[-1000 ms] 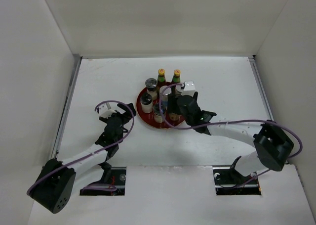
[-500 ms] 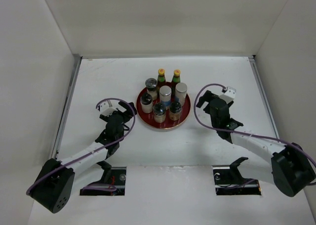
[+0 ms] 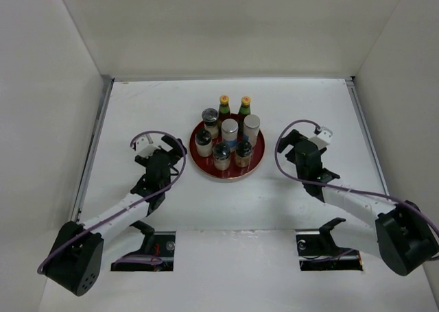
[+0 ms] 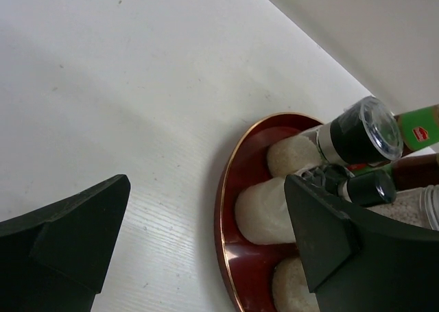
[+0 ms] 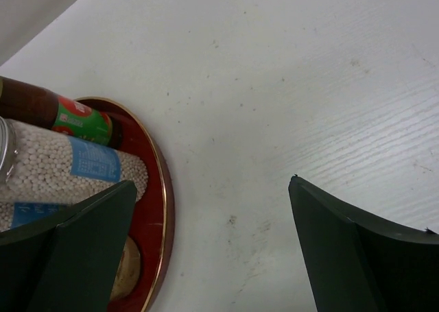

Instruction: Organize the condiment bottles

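Observation:
Several condiment bottles stand together on the round dark-red tray (image 3: 206,169). Two slim red sauce bottles with yellow caps (image 3: 223,105) (image 3: 245,104) are at its back. Short shaker jars with silver (image 3: 230,129) or black (image 3: 209,118) lids fill the rest. My left gripper (image 3: 173,149) is open and empty, just left of the tray. My right gripper (image 3: 287,143) is open and empty, just right of it. The left wrist view shows the tray rim (image 4: 226,209), a black-lidded jar (image 4: 357,130) and a white jar (image 4: 264,209). The right wrist view shows the tray rim (image 5: 164,195), a sauce bottle (image 5: 68,113) and a blue-labelled jar (image 5: 68,164).
White walls enclose the white table on the left, back and right. A metal strip (image 3: 96,140) runs along the table's left edge. Both arms' purple cables loop above the wrists.
My right gripper has pulled back from over the tray to the table on its right, leaving the silver-lidded jar standing there. My left gripper has barely moved.

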{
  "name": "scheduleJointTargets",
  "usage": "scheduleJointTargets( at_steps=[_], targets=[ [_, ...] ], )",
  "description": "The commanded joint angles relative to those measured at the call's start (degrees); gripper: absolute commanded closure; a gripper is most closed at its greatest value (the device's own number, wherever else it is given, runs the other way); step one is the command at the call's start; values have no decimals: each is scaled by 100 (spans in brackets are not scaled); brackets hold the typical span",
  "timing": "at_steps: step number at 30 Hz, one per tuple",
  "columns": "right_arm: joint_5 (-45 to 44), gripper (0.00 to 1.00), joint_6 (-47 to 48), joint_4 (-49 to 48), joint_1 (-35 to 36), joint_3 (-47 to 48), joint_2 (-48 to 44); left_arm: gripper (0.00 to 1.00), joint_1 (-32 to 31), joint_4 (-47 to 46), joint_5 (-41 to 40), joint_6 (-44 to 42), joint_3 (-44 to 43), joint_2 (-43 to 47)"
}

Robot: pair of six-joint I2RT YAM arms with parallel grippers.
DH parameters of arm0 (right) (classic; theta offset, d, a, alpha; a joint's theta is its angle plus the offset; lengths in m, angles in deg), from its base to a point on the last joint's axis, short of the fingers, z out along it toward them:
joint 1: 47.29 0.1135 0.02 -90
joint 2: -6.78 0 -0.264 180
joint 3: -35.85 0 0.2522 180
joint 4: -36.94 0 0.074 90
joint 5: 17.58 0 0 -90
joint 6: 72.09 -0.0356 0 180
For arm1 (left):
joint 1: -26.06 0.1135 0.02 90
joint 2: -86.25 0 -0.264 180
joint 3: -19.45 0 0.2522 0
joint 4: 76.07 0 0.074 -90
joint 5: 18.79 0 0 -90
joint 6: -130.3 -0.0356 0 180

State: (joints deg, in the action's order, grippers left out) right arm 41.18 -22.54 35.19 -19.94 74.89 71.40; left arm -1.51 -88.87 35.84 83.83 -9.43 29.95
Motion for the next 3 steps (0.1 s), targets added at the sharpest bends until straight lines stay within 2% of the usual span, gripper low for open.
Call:
scheduleJointTargets(
  at_steps=[1, 3],
  targets=[
    [-31, 0, -200, -339, -15, -23, 94, 0, 116, 370, -101, 24, -474, 84],
    [-22, 0, -166, -348, 2, 65, 243, 0, 134, 739, -127, 33, -694, -13]
  ],
)
